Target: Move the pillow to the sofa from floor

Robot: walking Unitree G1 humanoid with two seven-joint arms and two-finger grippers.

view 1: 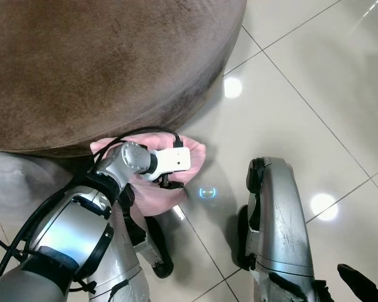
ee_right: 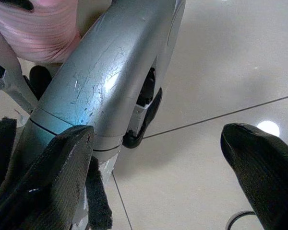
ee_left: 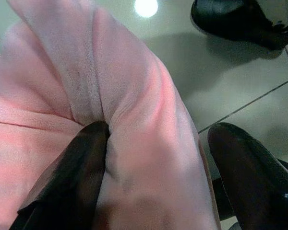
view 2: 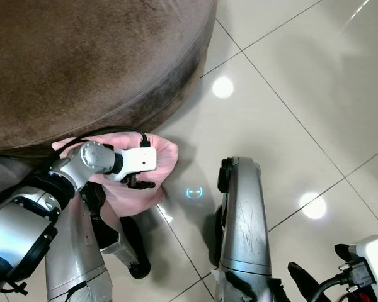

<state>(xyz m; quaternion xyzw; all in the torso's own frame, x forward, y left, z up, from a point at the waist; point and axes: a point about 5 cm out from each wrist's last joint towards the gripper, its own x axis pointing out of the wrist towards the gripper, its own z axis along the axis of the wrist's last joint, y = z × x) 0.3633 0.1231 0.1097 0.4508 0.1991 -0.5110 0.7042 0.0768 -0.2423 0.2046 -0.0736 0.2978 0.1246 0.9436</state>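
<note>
Gripping a fold of the soft pink plush pillow (view 1: 152,189), the left gripper (ee_left: 153,158) has its two black fingers (ee_left: 72,177) pinched into the fabric. That pillow sits bunched against the lower edge of the rounded brown velvet sofa (view 1: 101,69), over the glossy beige tiled floor (view 1: 302,119). Well apart from the sofa, the right gripper (ee_right: 156,163) hangs with fingers spread wide, holding nothing.
</note>
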